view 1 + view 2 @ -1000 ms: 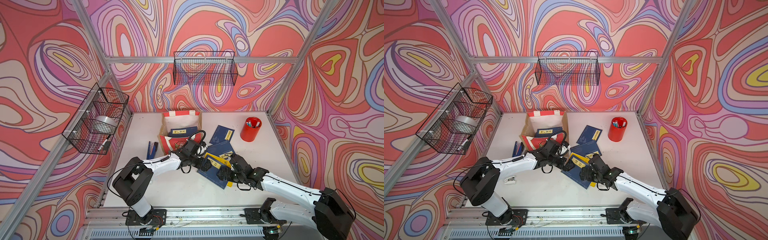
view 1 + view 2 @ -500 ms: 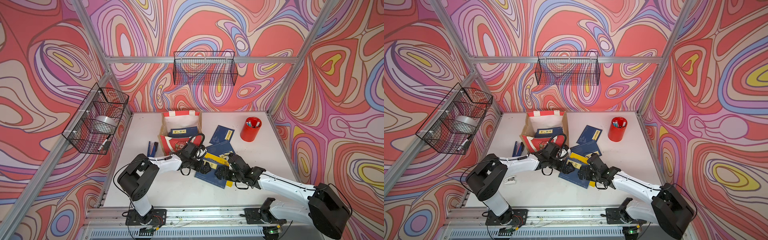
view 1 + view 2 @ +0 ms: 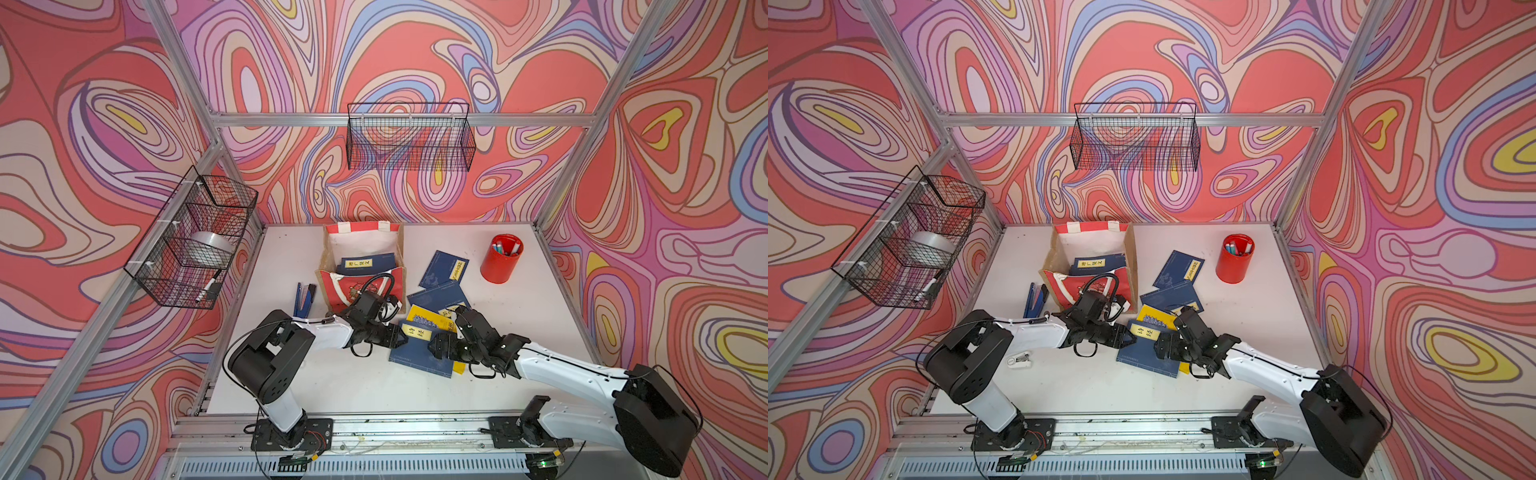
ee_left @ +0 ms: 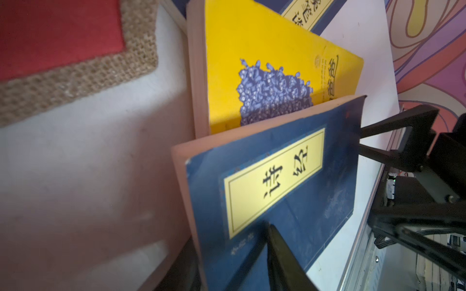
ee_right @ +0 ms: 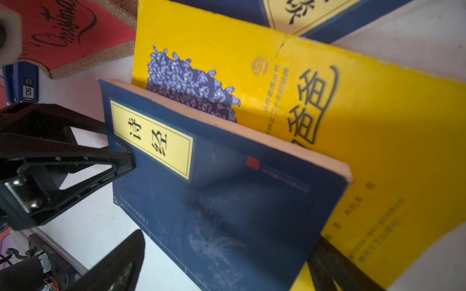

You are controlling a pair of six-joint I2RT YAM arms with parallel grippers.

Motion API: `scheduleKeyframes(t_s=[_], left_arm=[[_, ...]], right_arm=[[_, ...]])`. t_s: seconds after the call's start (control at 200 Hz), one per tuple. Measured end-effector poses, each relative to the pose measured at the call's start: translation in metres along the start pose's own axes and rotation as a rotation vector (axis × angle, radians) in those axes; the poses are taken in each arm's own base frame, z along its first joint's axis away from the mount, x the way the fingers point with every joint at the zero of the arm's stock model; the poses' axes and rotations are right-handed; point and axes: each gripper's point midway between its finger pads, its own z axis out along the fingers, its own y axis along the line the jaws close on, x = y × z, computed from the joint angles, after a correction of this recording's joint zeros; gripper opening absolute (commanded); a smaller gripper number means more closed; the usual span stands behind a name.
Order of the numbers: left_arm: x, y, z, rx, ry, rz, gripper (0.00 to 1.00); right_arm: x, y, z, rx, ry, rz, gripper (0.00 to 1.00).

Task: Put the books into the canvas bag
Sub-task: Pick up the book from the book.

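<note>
The canvas bag [image 3: 360,227] stands open at the back, one navy book [image 3: 365,262] inside it. Two more books [image 3: 442,268] [image 3: 436,297] lie to its right. In front of them a navy book [image 3: 419,353] [image 3: 1148,353] rests on a yellow book [image 3: 426,318]. My left gripper [image 3: 398,337] [image 4: 227,254] is closing on this navy book's left edge, one finger [image 4: 276,241] on the cover and the other under it. My right gripper [image 3: 442,351] [image 5: 227,257] stands open at the book's right end, its fingers wide on either side.
A red pen cup [image 3: 500,259] stands at the back right. A blue stapler [image 3: 303,297] lies left of the bag, and a small white item [image 3: 1019,358] sits by the left arm. Wire baskets [image 3: 409,137] [image 3: 195,237] hang on the walls.
My left gripper's jaws are closing on the navy book's left edge. The book and both grippers have shifted slightly to the left.
</note>
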Motion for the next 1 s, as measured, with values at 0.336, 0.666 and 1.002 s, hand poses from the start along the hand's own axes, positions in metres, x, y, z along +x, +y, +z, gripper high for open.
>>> scheduleKeyframes(t_s=[0.336, 0.666, 1.002], left_arm=[[-0.011, -0.033, -0.044, 0.014, -0.052, 0.074, 0.0], [-0.071, -0.115, -0.151, 0.005, -0.224, 0.277, 0.0], [-0.108, -0.168, -0.258, -0.11, -0.392, 0.437, 0.0]], right_arm=[[-0.003, 0.004, 0.0, -0.015, -0.013, -0.006, 0.98], [-0.084, 0.039, -0.071, -0.13, -0.229, -0.021, 0.98], [-0.162, 0.095, -0.146, -0.238, -0.401, -0.181, 0.98]])
